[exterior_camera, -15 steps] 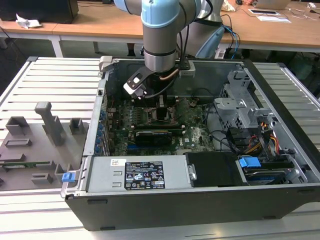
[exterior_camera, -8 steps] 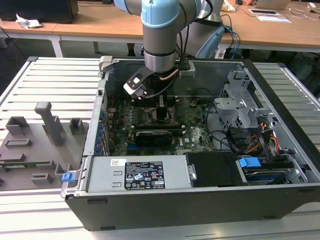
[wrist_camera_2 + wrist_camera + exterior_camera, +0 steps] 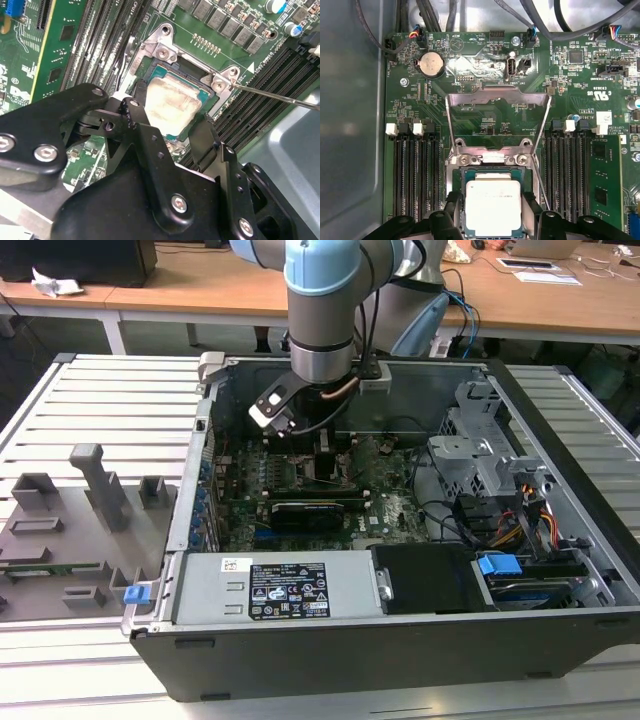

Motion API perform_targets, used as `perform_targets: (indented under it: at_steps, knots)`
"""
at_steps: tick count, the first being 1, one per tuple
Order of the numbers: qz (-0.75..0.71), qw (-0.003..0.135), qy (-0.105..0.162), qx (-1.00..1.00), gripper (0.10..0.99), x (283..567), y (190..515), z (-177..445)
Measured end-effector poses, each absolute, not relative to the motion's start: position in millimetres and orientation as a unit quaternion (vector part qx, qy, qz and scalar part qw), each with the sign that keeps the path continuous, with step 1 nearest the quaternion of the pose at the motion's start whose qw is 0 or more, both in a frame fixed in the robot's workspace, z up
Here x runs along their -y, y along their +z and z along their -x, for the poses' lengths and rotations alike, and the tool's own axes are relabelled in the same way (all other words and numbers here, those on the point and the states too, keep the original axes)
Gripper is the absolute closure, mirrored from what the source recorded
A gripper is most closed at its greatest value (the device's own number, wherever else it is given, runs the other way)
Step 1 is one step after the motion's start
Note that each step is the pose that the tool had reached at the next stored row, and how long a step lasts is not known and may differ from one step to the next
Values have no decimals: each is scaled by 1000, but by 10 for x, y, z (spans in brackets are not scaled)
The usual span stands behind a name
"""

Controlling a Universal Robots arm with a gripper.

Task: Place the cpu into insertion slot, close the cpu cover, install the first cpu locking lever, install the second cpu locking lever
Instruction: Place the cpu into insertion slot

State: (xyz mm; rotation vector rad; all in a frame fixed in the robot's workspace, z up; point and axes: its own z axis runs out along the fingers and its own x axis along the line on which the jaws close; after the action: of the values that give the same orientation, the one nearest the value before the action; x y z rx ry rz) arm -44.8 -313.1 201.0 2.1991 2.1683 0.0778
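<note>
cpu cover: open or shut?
Open. In the first wrist view the cpu cover is swung back off the socket, board visible through its window, and the cpu top is bare.

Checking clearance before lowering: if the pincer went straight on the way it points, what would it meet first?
Probably the cpu, lying in the socket directly beneath the pincer. How much gap remains, if any, is unclear.

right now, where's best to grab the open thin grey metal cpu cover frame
Pinch the thin grey metal cpu cover by its free crossbar, opposite the hinge, coming from above: the frame stands raised and that flat bar is clear.
</note>
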Motion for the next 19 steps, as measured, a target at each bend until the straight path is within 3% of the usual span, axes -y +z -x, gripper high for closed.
perform_targets:
  at_steps: [7,15,19]
  knots:
    - [-712,27,24,-702,498,3141,2098,447]
    - [-712,27,24,-702,980,3159,2112,447]
    - [-712,27,24,-702,980,3162,2115,447]
